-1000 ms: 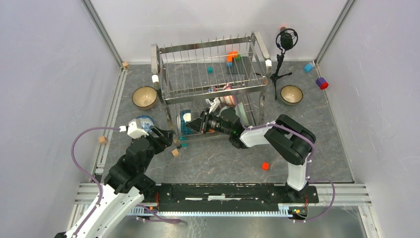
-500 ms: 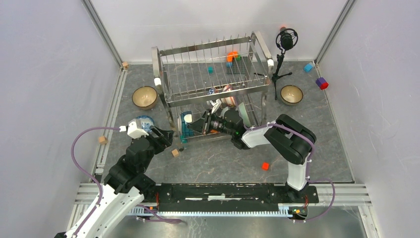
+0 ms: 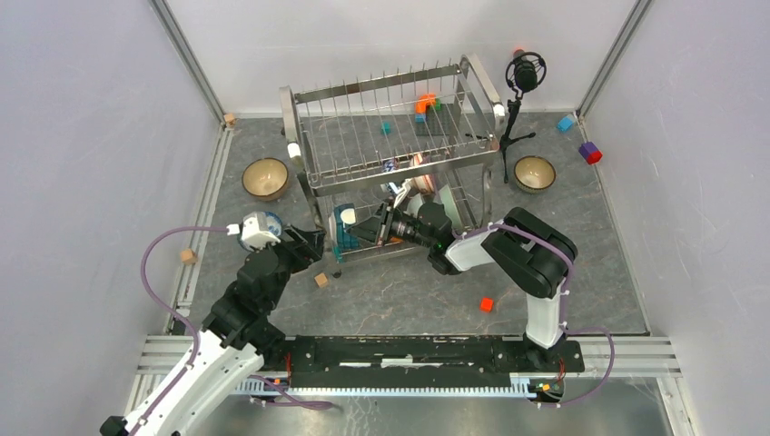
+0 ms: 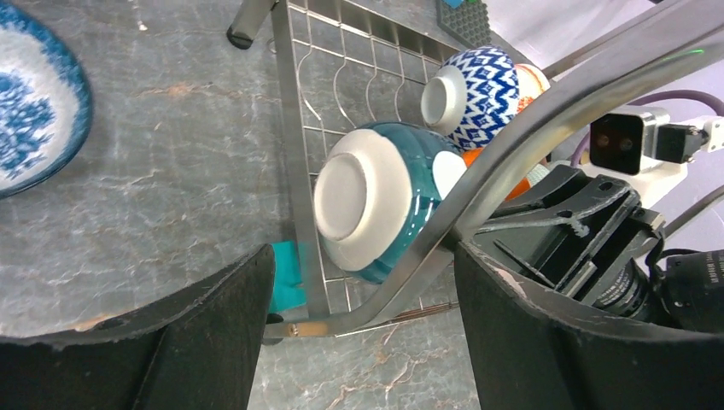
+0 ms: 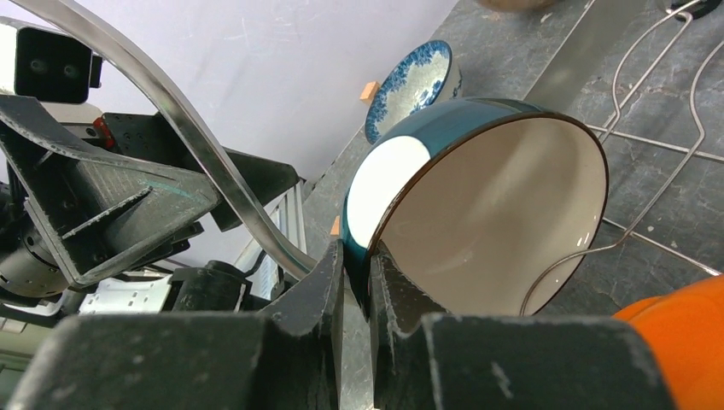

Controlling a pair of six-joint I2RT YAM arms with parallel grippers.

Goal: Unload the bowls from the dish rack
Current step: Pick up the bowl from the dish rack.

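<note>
While the right gripper (image 5: 357,269) has its fingers pinched nearly together on the rim of the teal bowl (image 5: 495,213), one finger on the outer wall and the other on the cream inside, that bowl is tipped on its side in the lower tier of the dish rack (image 3: 390,136), at the end nearest the left arm. So that's a proper grip on the rim. From the wrist view I can't tell whether the bowl's weight is on the wire floor or on the claw.

The left gripper (image 4: 363,265) hangs just outside that same end of the rack with its jaws spread wide and nothing between them. The bowl's white foot points straight at it through the frame.

Further back in the lower tier is a blue diamond-pattern bowl (image 4: 474,90), also on its side with its foot facing the left wrist camera. A bit of an orange bowl (image 5: 674,316) shows close to the right gripper.

Out on the table, a blue floral bowl (image 4: 34,111) sits beside the left wrist. One brown bowl (image 3: 266,177) is off the rack's left end and a second brown bowl (image 3: 535,173) is off its right end, near the microphone tripod (image 3: 519,100). A small teal block (image 4: 286,278) lies right against the rack's bottom edge.
</note>
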